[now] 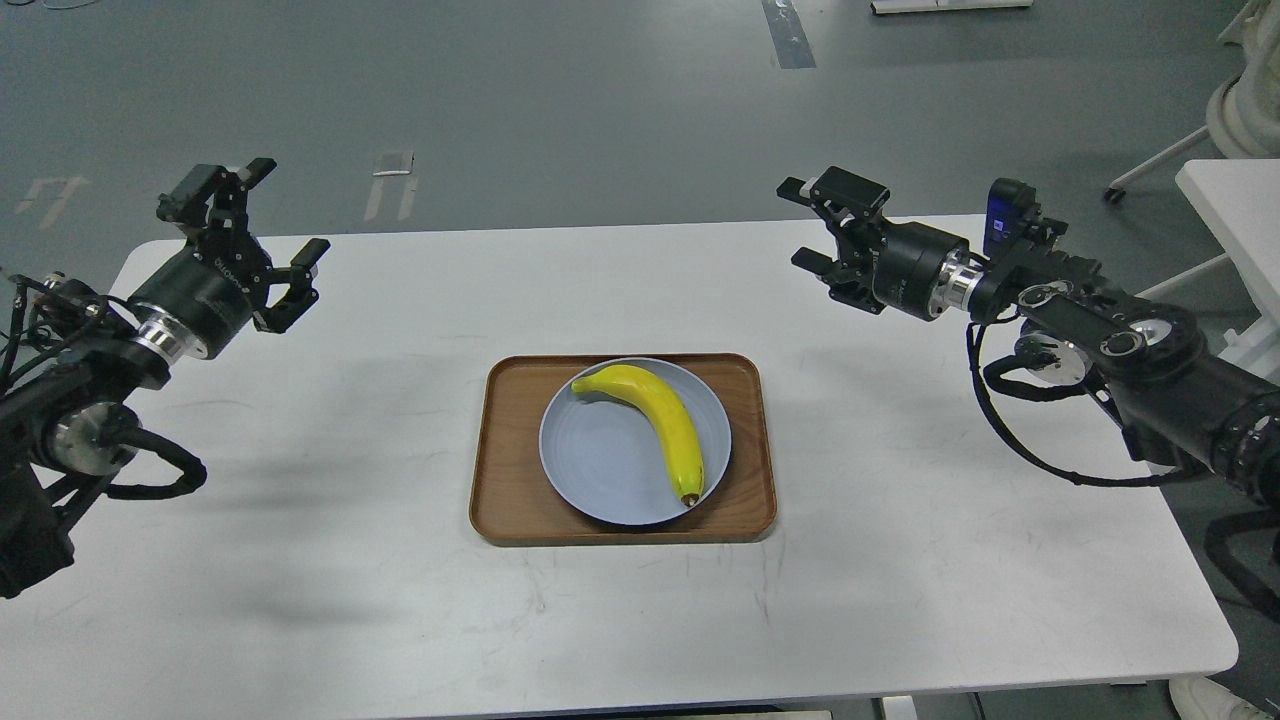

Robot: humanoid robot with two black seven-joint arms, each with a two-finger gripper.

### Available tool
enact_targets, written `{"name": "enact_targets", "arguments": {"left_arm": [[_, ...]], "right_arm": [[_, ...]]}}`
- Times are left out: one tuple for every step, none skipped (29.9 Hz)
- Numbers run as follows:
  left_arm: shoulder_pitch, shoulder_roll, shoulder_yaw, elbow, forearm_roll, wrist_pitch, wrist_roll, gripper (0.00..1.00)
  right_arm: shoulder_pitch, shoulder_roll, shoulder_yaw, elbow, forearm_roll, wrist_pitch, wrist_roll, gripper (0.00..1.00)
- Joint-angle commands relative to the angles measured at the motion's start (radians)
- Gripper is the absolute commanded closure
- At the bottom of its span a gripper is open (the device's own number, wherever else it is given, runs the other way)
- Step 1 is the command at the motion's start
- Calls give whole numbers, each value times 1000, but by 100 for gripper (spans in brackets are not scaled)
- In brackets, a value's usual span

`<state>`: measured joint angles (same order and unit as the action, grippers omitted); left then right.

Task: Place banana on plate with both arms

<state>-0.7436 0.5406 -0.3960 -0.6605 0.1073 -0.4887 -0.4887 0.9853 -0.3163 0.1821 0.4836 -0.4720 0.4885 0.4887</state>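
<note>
Bright-yellow curved banana (655,420) lies across your round pale blue-grey plate (600,465) on the brown wooden tray (510,500); left gripper (280,225) and right gripper (805,225) hang spread-fingered, empty, well clear, suggesting placement is complete.

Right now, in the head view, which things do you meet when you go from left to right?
left pincer → wooden tray → plate → banana → right pincer, all over the white table.

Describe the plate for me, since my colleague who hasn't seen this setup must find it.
On the white table, a brown wooden tray lies at the centre. The plate sits inside it, holding a yellow banana. It is the only round thing there, pale blue-grey against the rectangular brown tray.
</note>
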Motion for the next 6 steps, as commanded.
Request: {"name": "enact_targets", "arguments": {"left_arm": [[-2,-39,0,8,2,0,0,2],[-2,-54,0,18,3,0,0,2],[0,-63,0,25,3,0,0,2],[-2,-80,2,38,5,0,0,2],[-2,-88,2,44,5,0,0,2],[-2,-96,2,50,5,0,0,2]], "right_arm": [[-11,-1,22,-28,10,0,0,0],[-13,-3,22,-30,21,0,0,0],[-13,-3,22,-30,29,0,0,0],[-16,-3,22,-31,41,0,0,0],[-17,-3,22,-31,46,0,0,0],[-19,-6,22,-30,50,0,0,0]]}}
